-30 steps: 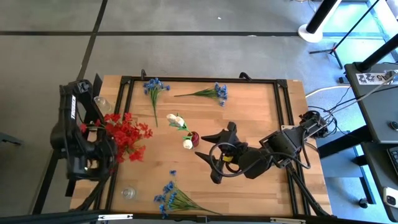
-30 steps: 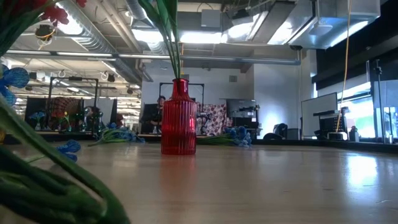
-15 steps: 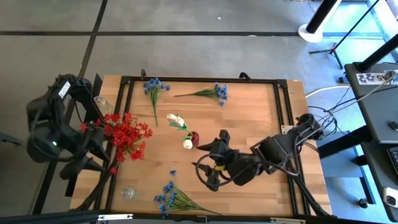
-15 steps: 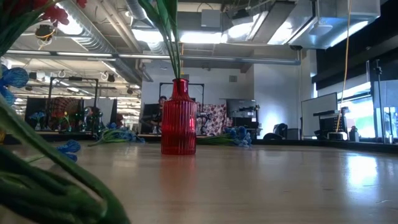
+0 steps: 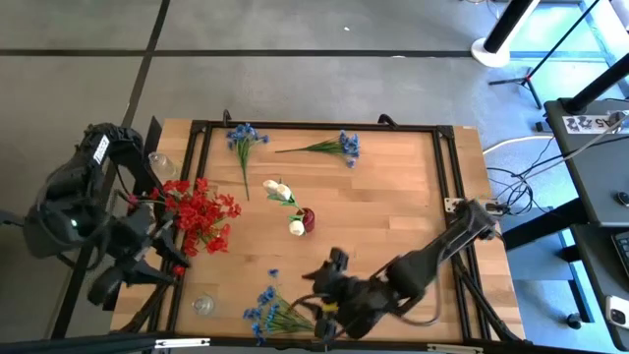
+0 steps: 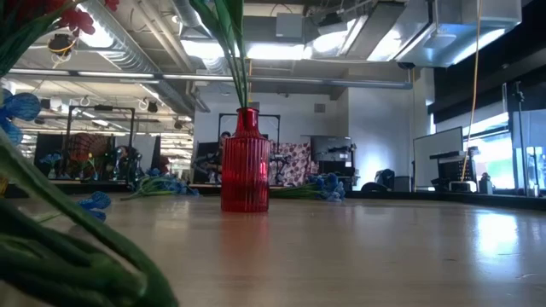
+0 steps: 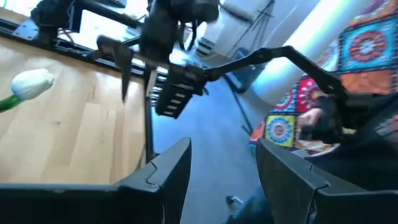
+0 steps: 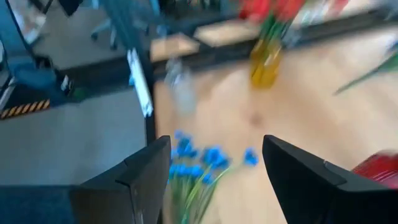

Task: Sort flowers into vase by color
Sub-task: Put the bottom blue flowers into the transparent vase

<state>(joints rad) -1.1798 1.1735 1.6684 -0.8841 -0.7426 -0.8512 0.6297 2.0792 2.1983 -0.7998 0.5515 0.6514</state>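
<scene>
Both claws empty, flowers spread over the table.

The right gripper [image 5: 329, 300] hangs high near the front edge of the table [image 5: 393, 197] with its fingers spread wide and nothing between them, just beside a blue bunch [image 5: 270, 313] lying there. The left gripper [image 5: 147, 265] is off the table's left side, fingers apart and empty. The red flowers [image 5: 200, 214] stand bunched near the left edge, with a clear glass [image 5: 203, 306] near the front left corner. White tulips [image 5: 280, 190] sit in a small red vase [image 5: 308, 219] at mid-table. Two more blue sprigs [image 5: 243, 138] and [image 5: 341, 146] lie along the far edge.
</scene>
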